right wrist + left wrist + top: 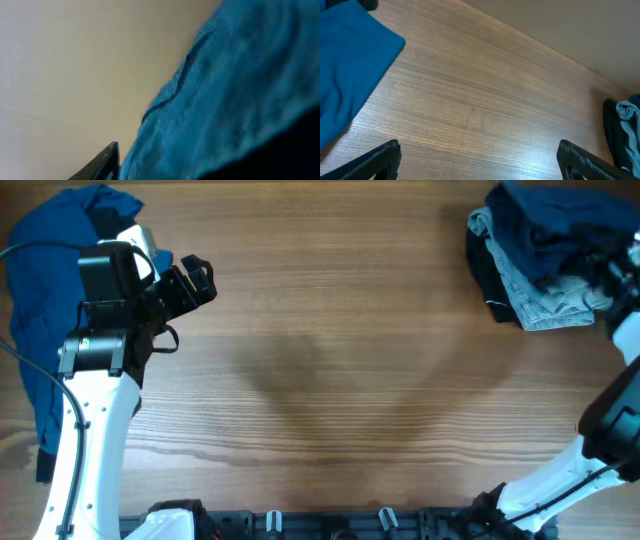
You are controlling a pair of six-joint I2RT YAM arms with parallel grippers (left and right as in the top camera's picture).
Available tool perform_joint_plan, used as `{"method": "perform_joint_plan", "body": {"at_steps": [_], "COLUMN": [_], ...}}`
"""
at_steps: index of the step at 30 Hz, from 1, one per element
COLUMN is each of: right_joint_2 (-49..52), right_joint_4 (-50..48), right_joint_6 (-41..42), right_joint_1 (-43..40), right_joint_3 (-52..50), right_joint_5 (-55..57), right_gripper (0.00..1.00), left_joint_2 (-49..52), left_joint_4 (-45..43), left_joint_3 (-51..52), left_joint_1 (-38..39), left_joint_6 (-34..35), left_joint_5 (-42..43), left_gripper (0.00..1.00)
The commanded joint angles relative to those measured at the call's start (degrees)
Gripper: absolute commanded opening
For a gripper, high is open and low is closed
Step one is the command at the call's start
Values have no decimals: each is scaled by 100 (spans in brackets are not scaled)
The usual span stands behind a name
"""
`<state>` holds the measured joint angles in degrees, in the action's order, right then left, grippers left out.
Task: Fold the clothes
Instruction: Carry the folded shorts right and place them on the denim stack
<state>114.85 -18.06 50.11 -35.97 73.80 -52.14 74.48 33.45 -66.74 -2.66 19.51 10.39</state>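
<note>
while left gripper [197, 280] gapes empty beside blue garment [40, 290], right gripper [612, 266] in clothes pile [530, 275], grip unclear

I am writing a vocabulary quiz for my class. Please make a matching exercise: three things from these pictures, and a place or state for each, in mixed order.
Things:
1. blue garment
2. clothes pile
3. left gripper

Places or states:
a. open, above the bare table
b. at the left edge in the overhead view
c. in the top right corner in the overhead view

Pairs: 1-b, 2-c, 3-a
</note>
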Motion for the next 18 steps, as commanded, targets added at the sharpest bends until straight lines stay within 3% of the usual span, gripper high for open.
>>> {"method": "perform_joint_plan", "body": {"at_steps": [1, 6, 9, 12, 15, 18], "right_joint_2": [-31, -179, -588, -1187, -1956, -2470], "right_joint_4": [748, 1749, 2479, 3244, 4454, 4920], "right_joint_6": [131, -13, -267, -693, -1659, -2828], "right_joint_1": [-400, -643, -645, -750, -896, -822], "right_joint_3": [42, 42, 42, 42, 42, 42], "right_joint_5": [-1071, -2299, -2127, -1768, -883, -649], "right_gripper": [54, 60, 64, 76, 82, 77], "left_joint_2": [26, 26, 26, 26, 26, 26], "left_joint_4": [-42, -133, -131, -133, -149, -216], "left_joint_3": [-39, -39, -39, -39, -39, -39], "left_joint_1": [-17, -17, -17, -17, -17, -17], "left_joint_6": [70, 72, 70, 70, 68, 68], "left_joint_5": [46, 48, 48, 48, 46, 46], "left_gripper": [100, 100, 100, 100, 100, 100]}}
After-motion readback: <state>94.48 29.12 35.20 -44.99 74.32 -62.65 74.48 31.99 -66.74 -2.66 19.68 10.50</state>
